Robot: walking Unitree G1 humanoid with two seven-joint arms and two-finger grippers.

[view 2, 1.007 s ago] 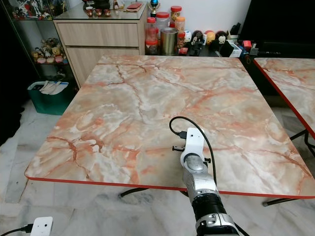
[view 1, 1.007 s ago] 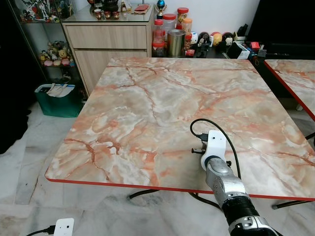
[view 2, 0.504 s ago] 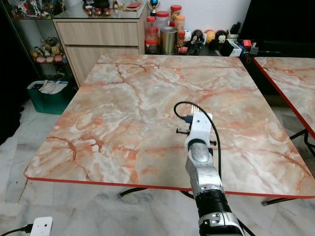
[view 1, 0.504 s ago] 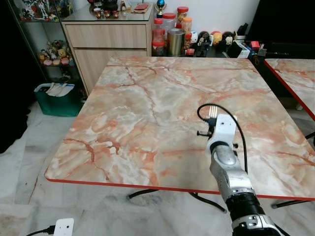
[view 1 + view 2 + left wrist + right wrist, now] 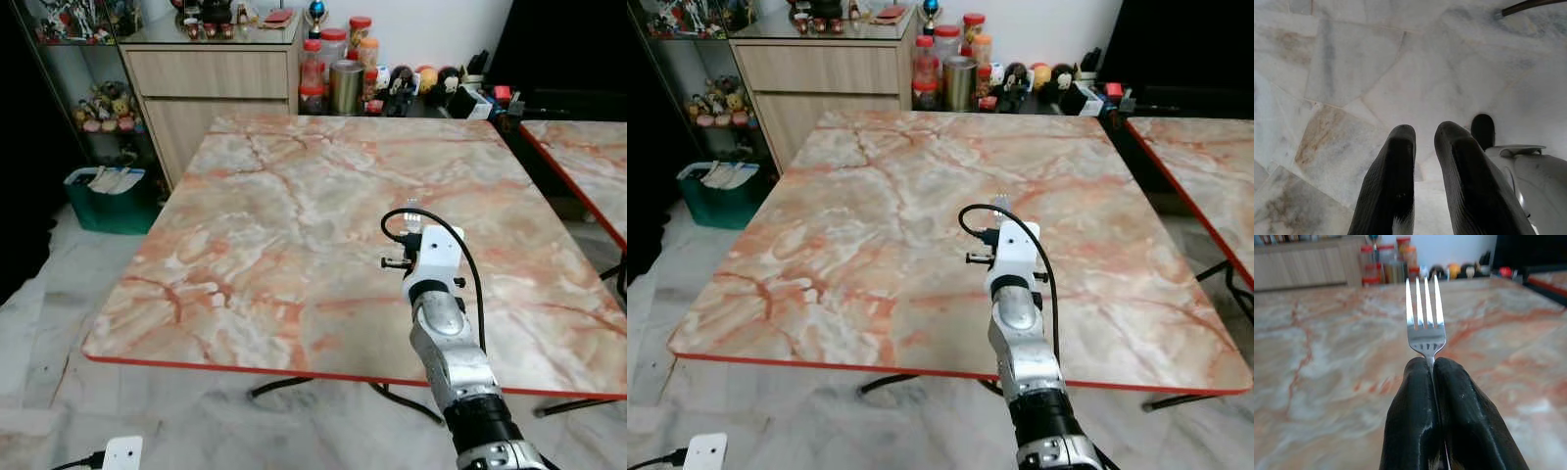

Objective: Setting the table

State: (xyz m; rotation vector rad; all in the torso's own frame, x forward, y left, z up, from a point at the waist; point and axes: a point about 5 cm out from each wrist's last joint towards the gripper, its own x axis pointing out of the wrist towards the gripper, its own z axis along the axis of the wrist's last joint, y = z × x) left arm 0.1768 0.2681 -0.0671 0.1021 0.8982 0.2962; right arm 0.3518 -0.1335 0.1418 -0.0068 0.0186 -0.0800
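Note:
My right gripper is shut on the handle of a silver fork. The tines point forward, low over the marble table. In the left eye view my right arm, with its white wrist mount, reaches over the near right part of the table, and the fork's tines glint just beyond the mount. My left gripper hangs over the pale stone floor. Its fingers stand a narrow gap apart with nothing between them.
A wooden cabinet and a row of jars and tins stand behind the table's far edge. A green bin sits on the floor at left. A second marble table stands at right. My left arm's white wrist mount hangs above the floor.
My right arm has risen higher over the table with the fork. The head view has shifted slightly. The grip on the fork is unchanged.

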